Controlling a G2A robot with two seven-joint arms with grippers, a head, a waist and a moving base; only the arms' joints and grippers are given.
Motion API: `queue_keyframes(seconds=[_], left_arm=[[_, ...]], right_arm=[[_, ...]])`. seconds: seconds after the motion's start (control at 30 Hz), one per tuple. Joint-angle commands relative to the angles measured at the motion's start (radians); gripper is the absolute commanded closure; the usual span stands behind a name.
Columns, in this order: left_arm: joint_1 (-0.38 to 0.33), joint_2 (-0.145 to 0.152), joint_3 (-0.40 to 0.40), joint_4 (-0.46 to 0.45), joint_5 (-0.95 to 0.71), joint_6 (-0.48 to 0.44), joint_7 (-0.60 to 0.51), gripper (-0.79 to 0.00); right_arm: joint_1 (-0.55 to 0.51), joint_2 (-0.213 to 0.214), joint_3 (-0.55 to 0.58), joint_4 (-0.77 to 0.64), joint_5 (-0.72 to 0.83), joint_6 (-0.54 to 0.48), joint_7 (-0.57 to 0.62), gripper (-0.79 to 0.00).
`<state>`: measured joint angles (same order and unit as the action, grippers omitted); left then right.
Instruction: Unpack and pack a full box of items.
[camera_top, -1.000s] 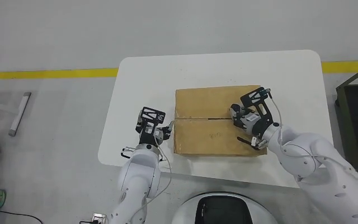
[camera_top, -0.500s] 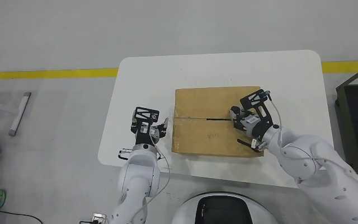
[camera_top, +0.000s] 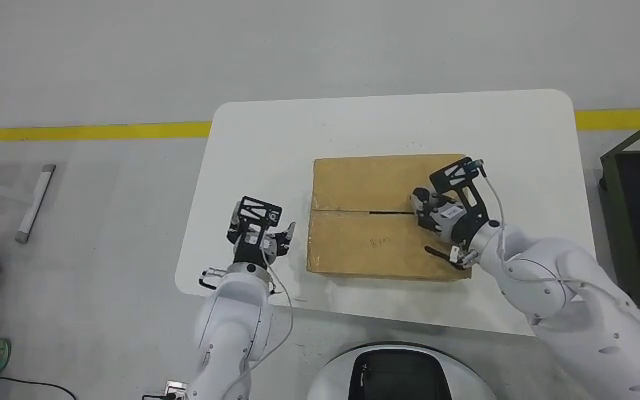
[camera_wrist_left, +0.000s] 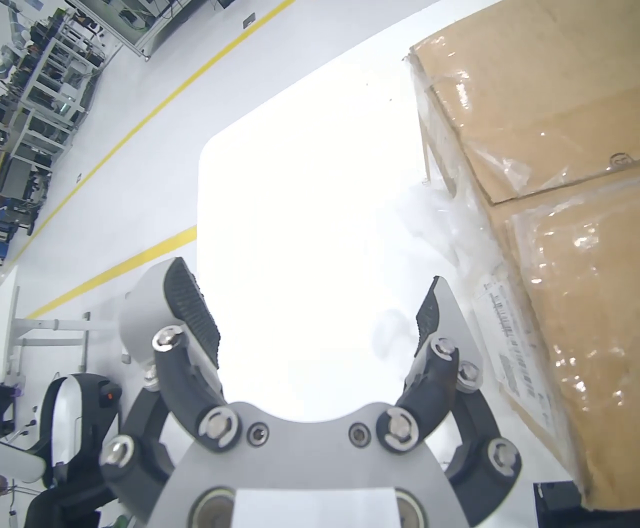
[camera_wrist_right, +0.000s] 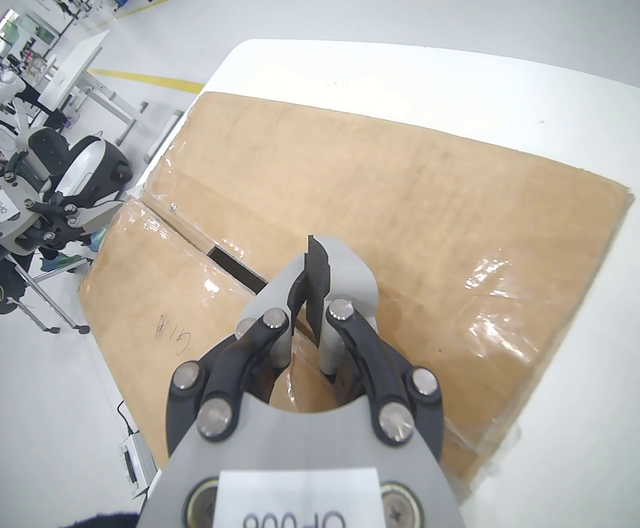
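Right gripper (camera_wrist_right: 312, 270) pinched shut on nothing, box (camera_wrist_right: 425, 210) seam just beneath.
Left gripper (camera_wrist_left: 310, 300) gapes empty, box alongside; flaps closed, unpacking looks unstarted.

Robotics lab or factory hall: yellow floor line (camera_top: 100, 130), equipment racks (camera_wrist_left: 35, 70), desk (camera_wrist_right: 75, 55).

A handwritten scrawl (camera_wrist_right: 172, 332) on the box (camera_wrist_right: 400, 200) top and a barcode label (camera_wrist_left: 515, 350) on its side, neither legible

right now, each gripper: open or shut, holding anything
Left gripper: open, empty, beside the cardboard box.
Right gripper: shut with nothing in it, over the top of the cardboard box.
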<state>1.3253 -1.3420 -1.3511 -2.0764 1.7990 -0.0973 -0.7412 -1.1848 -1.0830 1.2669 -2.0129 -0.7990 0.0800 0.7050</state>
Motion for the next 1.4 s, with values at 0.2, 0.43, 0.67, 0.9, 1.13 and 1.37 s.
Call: queue_keyframes(seconds=[0.2,0.43,0.67,0.9,1.13,1.37], left_arm=[[0.008,-0.003,-0.007,0.003,-0.149,-0.048,-0.015,-0.785],[-0.045,-0.01,0.051,0.08,-0.149,-0.03,0.002,-0.785],[-0.069,-0.016,0.07,0.121,-0.198,-0.019,0.015,-0.77],[-0.075,-0.016,0.069,0.125,-0.199,-0.014,0.029,-0.148],[-0.067,-0.013,0.06,0.116,-0.187,-0.023,0.04,0.0],[-0.059,-0.012,0.065,0.115,-0.195,-0.036,0.047,0.0]], right_arm=[[0.006,-0.004,-0.004,0.003,-0.004,-0.003,0.004,0.0],[0.013,-0.008,-0.01,0.005,-0.003,-0.001,0.003,0.0],[0.012,-0.01,-0.009,0.002,-0.009,0.005,0.006,0.0],[0.011,-0.013,-0.007,-0.001,-0.011,0.002,0.011,0.0],[0.008,-0.015,-0.006,-0.006,-0.016,0.002,0.015,0.0],[0.002,-0.016,-0.003,-0.014,-0.022,0.002,0.019,0.0]])
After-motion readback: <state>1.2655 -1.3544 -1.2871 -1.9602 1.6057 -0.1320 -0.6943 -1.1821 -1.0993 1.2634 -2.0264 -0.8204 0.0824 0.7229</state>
